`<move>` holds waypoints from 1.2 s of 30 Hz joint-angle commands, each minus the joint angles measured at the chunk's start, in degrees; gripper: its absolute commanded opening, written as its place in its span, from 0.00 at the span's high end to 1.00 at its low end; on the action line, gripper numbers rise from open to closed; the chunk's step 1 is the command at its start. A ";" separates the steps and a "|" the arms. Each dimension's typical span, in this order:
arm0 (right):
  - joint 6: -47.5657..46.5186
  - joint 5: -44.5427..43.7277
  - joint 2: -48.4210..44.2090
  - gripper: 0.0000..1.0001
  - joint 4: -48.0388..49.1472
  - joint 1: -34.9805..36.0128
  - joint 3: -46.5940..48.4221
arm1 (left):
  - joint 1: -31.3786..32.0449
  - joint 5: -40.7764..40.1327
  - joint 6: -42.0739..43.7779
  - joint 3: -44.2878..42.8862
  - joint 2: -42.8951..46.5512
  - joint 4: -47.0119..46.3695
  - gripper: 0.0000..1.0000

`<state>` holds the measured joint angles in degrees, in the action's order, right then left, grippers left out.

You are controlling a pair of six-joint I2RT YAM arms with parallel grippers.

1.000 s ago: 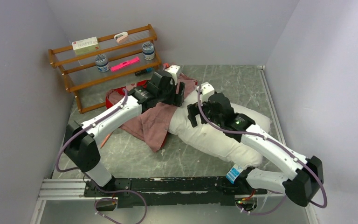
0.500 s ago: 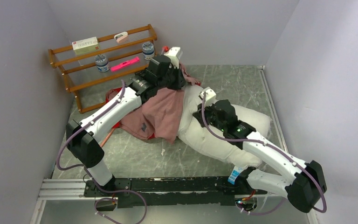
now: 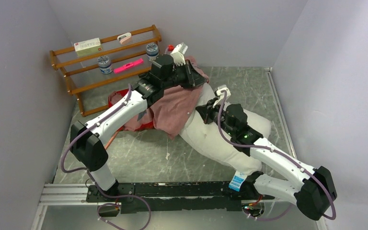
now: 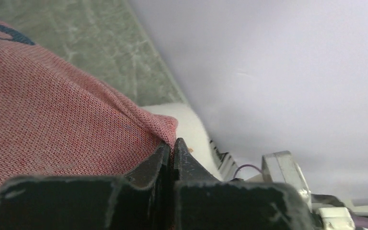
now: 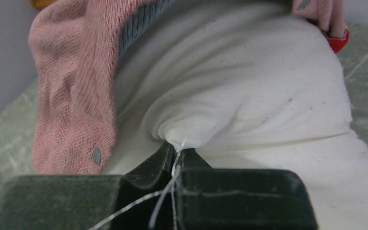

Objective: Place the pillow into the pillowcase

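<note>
The white pillow (image 3: 213,141) lies slantwise across the middle of the table. The pillowcase (image 3: 172,108), pale pink side up with a red edge at the left, is draped over the pillow's far end. My left gripper (image 3: 193,76) is raised at the back and shut on the pillowcase edge (image 4: 52,105); the jaws (image 4: 172,146) pinch the weave, with white pillow (image 4: 191,129) just beyond. My right gripper (image 3: 207,111) is shut on a small fold of pillow fabric (image 5: 249,81); the jaws (image 5: 176,151) meet on it, loose threads trailing. The pink pillowcase (image 5: 72,96) hangs at the left in the right wrist view.
A wooden rack (image 3: 76,72) stands at the back left with jars, a pink item and a box. Grey walls close in on three sides. A blue-and-white tag (image 3: 238,181) lies by the right arm's base. The mounting rail (image 3: 172,191) runs along the near edge.
Both grippers have gone from open to shut. The left one lifted the pillowcase edge back and to the right over the pillow. The right one moved forward and pinched the pillow.
</note>
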<state>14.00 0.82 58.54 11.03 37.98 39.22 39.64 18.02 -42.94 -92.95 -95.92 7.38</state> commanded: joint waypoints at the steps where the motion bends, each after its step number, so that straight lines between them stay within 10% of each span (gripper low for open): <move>1: 8.32 -3.79 0.85 1.00 25.79 1.97 4.92 | 5.26 10.52 -9.05 -3.96 0.90 -18.25 0.95; 10: 13.18 -12.26 0.37 1.00 31.79 2.22 1.78 | 9.65 9.17 -10.74 4.93 6.69 -22.35 0.95; 19: 6.82 -8.95 -5.01 1.00 40.09 2.14 -3.61 | 9.29 0.25 6.47 6.87 14.34 0.28 0.41; 27: 4.63 -10.32 -11.09 1.00 36.21 2.19 -2.47 | 6.59 -15.31 14.75 16.00 27.89 12.88 0.13; 36: 5.08 -11.07 -13.73 1.00 36.66 2.19 -2.96 | 4.08 -9.73 14.37 17.84 33.38 19.93 0.15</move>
<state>18.92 -9.96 50.41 32.51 40.05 33.15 43.72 9.02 -29.15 -75.09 -63.86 20.14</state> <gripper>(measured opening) 0.029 0.879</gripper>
